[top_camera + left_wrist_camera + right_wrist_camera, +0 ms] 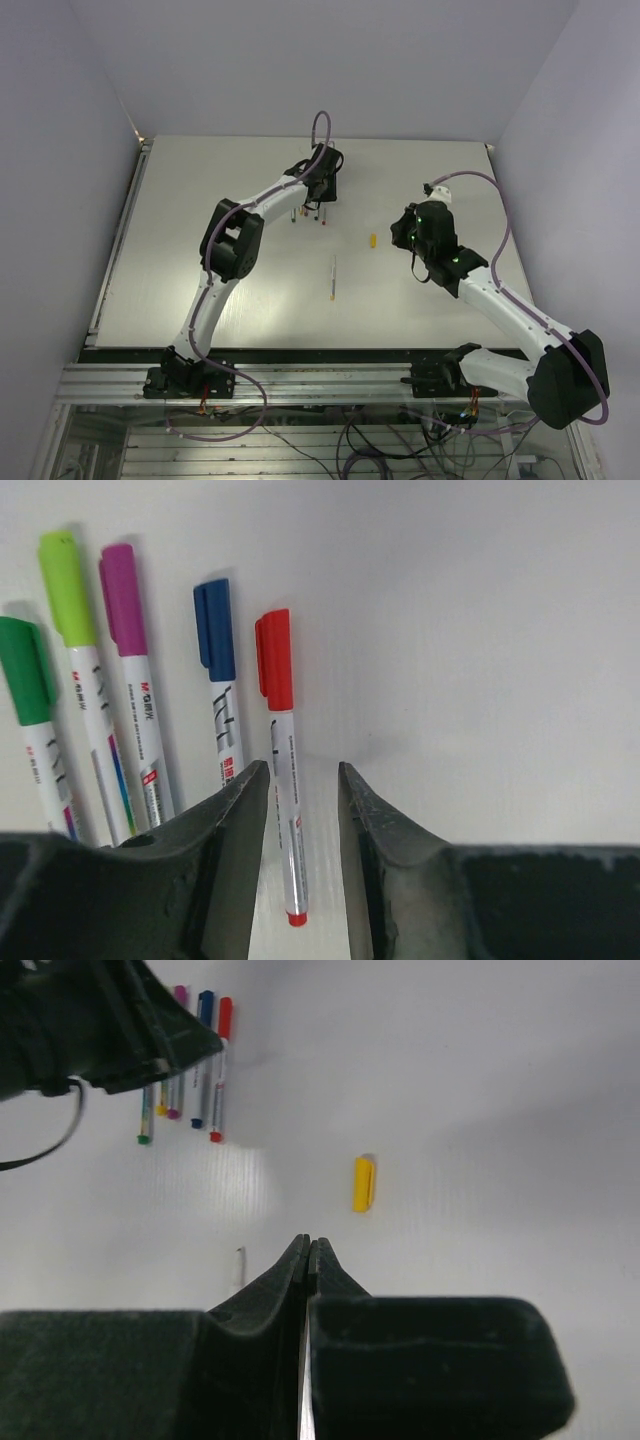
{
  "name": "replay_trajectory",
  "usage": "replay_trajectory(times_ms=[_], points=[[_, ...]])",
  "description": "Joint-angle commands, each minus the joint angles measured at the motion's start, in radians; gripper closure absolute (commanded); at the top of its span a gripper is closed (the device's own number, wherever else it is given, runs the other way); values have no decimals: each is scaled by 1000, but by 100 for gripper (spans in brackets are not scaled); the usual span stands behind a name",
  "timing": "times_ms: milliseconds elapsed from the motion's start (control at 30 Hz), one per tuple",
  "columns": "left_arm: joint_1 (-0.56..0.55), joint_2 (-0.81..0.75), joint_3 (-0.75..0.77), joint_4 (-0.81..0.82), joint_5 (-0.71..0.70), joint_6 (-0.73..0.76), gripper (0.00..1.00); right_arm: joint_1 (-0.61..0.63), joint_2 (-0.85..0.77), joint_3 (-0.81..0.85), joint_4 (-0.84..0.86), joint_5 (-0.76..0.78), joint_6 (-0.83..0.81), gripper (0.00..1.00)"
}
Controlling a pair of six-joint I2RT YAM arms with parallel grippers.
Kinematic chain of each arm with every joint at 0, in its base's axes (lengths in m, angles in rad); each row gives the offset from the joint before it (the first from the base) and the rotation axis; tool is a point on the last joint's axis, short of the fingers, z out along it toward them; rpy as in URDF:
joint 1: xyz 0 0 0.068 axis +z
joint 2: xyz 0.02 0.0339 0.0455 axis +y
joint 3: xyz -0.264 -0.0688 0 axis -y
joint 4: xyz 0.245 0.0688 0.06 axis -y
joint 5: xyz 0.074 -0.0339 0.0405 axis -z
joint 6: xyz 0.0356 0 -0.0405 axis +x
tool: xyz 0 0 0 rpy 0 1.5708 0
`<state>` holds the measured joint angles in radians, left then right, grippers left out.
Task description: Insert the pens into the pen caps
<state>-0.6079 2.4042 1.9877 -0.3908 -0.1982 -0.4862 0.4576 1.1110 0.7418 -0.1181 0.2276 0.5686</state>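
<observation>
A pale desk (200, 200) is seen from above, with the left arm (230, 240) stretched to its far middle and the right arm (500, 300) bent over the right half.

The left jaws are held narrowly open, one on each side of the red pen's (282, 750) lower barrel; contact with it cannot be told. The right jaws are pressed shut, and nothing is seen held between them.

Five capped pens are laid in a row under the left jaws. This is shown plainly only by the left wrist view: green pen (35, 720), lime pen (85, 680), purple pen (135, 680), blue pen (222, 700), then red. Dark print runs along each barrel. A mark beginning with "M" is made out on the purple pen, and the rest is too small to be read.

A lone pen (333, 277) without a cap is shown whole only from above, near the desk's middle.

A yellow cap (363, 1183) is seen lying apart, between that pen and the right jaws.
</observation>
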Motion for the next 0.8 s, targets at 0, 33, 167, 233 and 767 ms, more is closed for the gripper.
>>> replay_trajectory(times_ms=[0, 33, 167, 233, 767], points=[[-4, -128, -8, 15, -14, 14, 55, -2, 27, 22, 10, 83, 12, 99], [-6, -145, -19, 18, -8, 14, 55, -2, 34, 27, 7, 95, 18, 98], [-25, -245, -135, 49, -5, 14, 52, -6, 67, 36, 13, 109, 31, 94], [-46, -296, -210, 59, -18, 18, 51, -11, 91, 45, 12, 100, 27, 93], [-294, -516, -619, -108, -62, -4, 19, -25, 176, 24, 71, 139, 49, 81]])
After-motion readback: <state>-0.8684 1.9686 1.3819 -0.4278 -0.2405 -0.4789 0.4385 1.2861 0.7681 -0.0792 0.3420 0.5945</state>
